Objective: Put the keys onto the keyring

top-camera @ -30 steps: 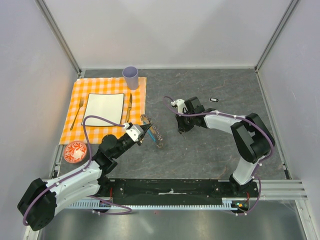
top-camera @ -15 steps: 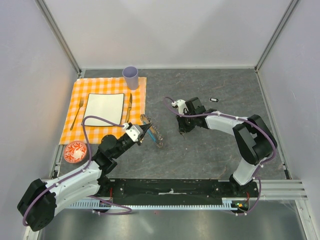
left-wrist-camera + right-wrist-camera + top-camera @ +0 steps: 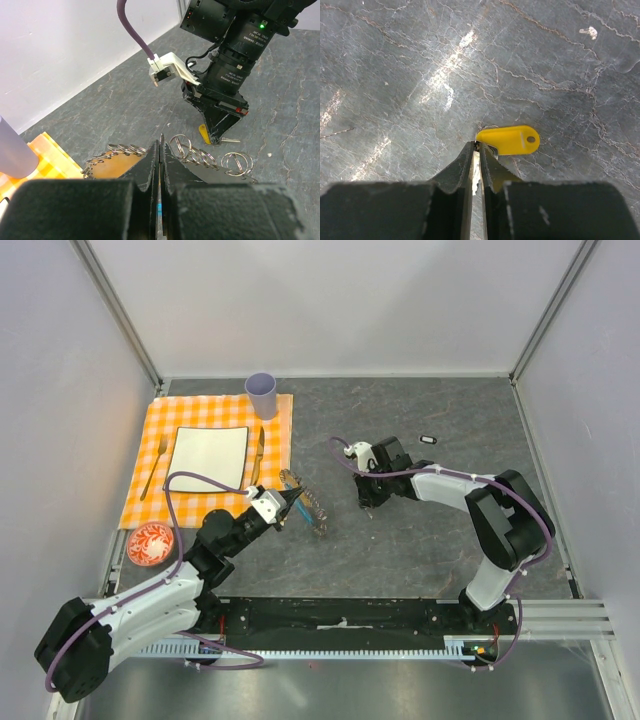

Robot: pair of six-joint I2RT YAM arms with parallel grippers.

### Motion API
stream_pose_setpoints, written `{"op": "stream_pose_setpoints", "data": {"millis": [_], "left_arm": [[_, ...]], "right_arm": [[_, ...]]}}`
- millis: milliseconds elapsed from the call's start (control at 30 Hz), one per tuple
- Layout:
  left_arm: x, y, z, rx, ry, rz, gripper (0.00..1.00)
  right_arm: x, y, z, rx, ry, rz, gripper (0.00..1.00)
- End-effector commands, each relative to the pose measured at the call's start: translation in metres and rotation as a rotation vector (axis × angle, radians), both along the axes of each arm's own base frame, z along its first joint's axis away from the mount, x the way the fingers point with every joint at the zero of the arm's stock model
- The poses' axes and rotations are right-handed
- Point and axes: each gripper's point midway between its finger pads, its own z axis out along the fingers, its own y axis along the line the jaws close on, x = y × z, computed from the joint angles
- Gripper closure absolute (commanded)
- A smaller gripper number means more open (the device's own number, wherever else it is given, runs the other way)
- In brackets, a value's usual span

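The yellow key (image 3: 509,140) lies flat on the grey table (image 3: 420,550), its thin end pinched at the tips of my right gripper (image 3: 476,150), whose fingers are all but closed. Near it on my left hangs the keyring (image 3: 200,156), its blue section clamped in my left gripper (image 3: 160,145), fingers pressed together. A black key (image 3: 429,439) lies farther back, apart.

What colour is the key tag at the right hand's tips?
Yellow; the key shows best in the right wrist view.
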Motion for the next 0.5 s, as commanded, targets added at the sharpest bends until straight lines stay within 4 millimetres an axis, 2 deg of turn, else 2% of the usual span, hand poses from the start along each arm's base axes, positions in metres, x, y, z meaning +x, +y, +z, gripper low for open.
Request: {"op": "stream_pose_setpoints", "data": {"millis": [0,100,233,433,467], "left_arm": [[-0.003,-0.002,0.032,-0.06,-0.1,-0.016,0.98],[-0.004,-0.002,0.031,-0.059,-0.101,-0.017,0.98],[-0.004,-0.002,0.031,-0.058,-0.1,-0.019,0.98],[-0.005,-0.003,0.03,-0.054,-0.1,-0.026,0.98],[-0.005,-0.004,0.031,-0.056,-0.104,-0.031,0.98]], "right_arm": [[0.006,0.007,0.011,0.037,-0.052,0.023,0.86],[0.007,0.008,0.011,0.041,-0.062,0.025,0.89],[0.011,0.009,0.015,0.048,-0.084,0.024,0.99],[0.013,0.009,0.03,0.058,-0.127,0.032,1.0],[0.013,0.009,0.04,0.067,-0.149,0.04,1.0]]}}
